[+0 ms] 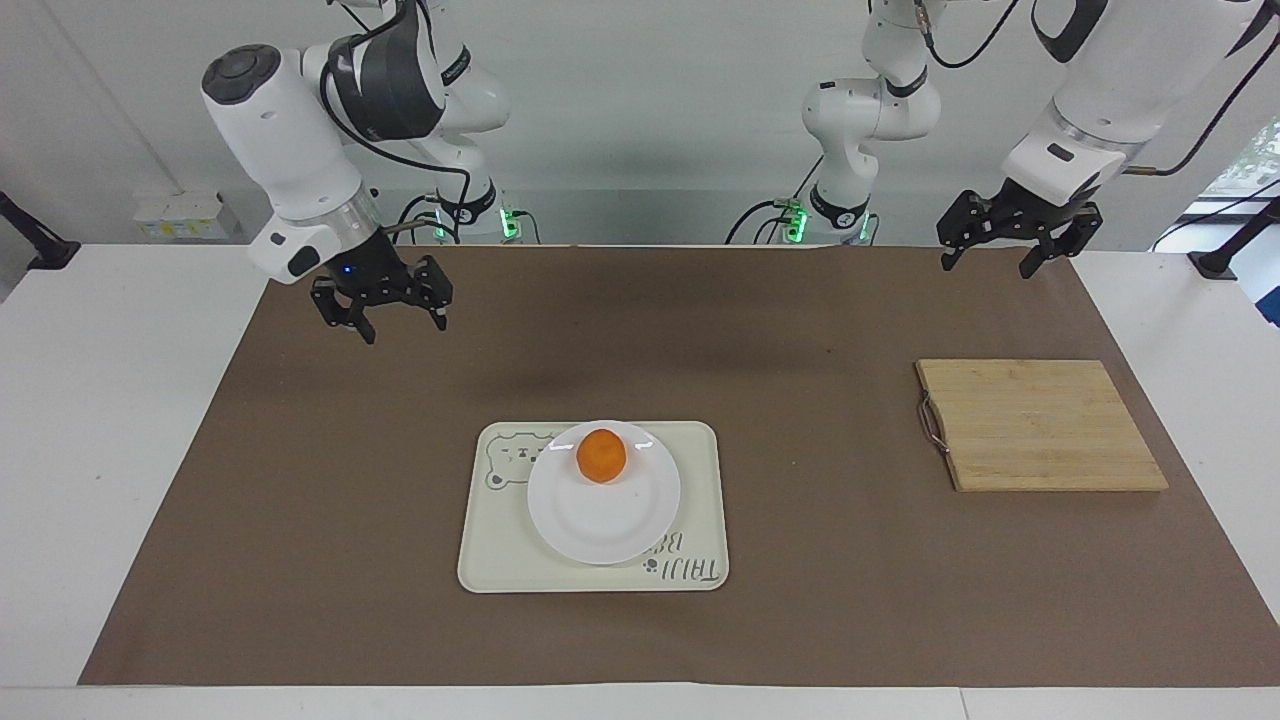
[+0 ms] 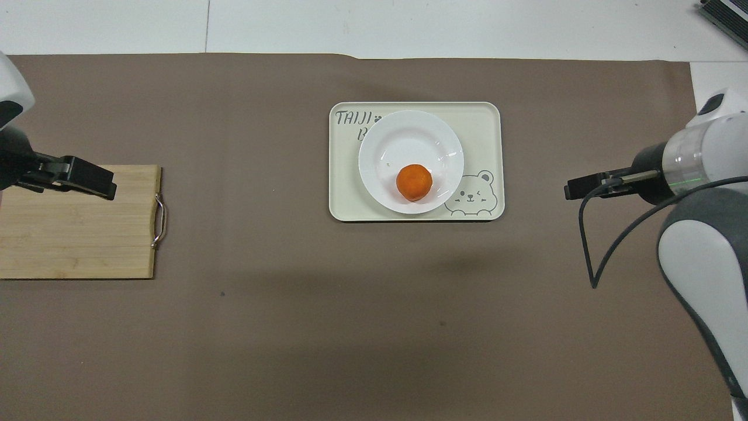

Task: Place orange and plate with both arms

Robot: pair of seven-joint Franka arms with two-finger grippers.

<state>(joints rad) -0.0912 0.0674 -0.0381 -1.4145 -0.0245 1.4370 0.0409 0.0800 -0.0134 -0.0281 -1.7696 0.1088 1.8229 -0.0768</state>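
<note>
Two arms work the table, each ending in one black gripper. On the brown mat [image 1: 300, 520] there are one cream tray, one white plate, one orange and one wooden cutting board.

The right gripper [image 1: 385, 315] hangs in the air over bare mat toward the right arm's end of the table, its fingers spread apart and holding nothing. The left gripper [image 1: 1005, 252] hangs over the cutting board near the left arm's end, with its fingers likewise spread and empty.

Below the left gripper lies the cutting board [image 1: 1040, 425], flat on the mat at the left arm's end, its metal handle [image 1: 931, 423] on the side toward the tray. The tray [image 1: 700, 470] lies near the middle of the mat. The plate [image 1: 610, 520] sits on the tray, and the orange [image 1: 602, 455] rests in the plate's well, in the part nearer the robots.

The facing view shows part of both arms and the height of each gripper above the mat. The overhead view shows the tray's bear drawing [image 2: 472, 196] upright and its lettering [image 2: 352, 118] the right way round, partly covered by the plate [image 2: 409, 134]. There the left gripper [image 2: 82, 178] overlaps the cutting board [image 2: 76, 234], and the right gripper [image 2: 575, 189] appears edge-on.
</note>
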